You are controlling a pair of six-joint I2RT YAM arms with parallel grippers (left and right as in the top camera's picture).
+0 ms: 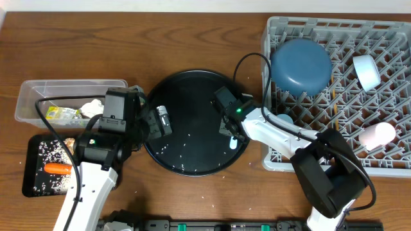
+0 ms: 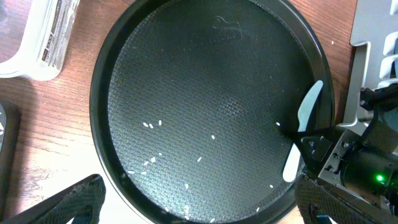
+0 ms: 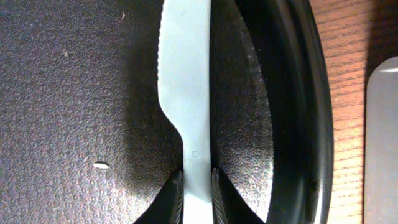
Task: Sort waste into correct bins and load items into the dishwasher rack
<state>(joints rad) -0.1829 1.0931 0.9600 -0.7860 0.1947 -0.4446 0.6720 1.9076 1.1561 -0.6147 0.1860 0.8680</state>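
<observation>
My right gripper [image 1: 231,136] is shut on the handle of a white plastic knife [image 3: 185,74], which lies flat by the right rim of the round black tray [image 1: 192,96]. In the left wrist view the knife [image 2: 308,118] runs along that rim. My left gripper [image 1: 160,120] hangs open over the tray's left part, its fingers [image 2: 74,202] wide apart and empty. The grey dishwasher rack [image 1: 276,160] on the right holds a dark blue bowl [image 1: 300,66], a white bowl [image 1: 367,70], a pink cup [image 1: 377,135] and a light-blue cup [image 1: 282,120].
A clear tub [image 1: 38,96] at the left holds a yellow-green wrapper [image 1: 61,115] and a white tissue [image 1: 93,107]. In front of it a shallow black tray [image 1: 32,154] holds a carrot [image 1: 58,169] and rice. Loose rice grains [image 2: 149,124] dot the round tray.
</observation>
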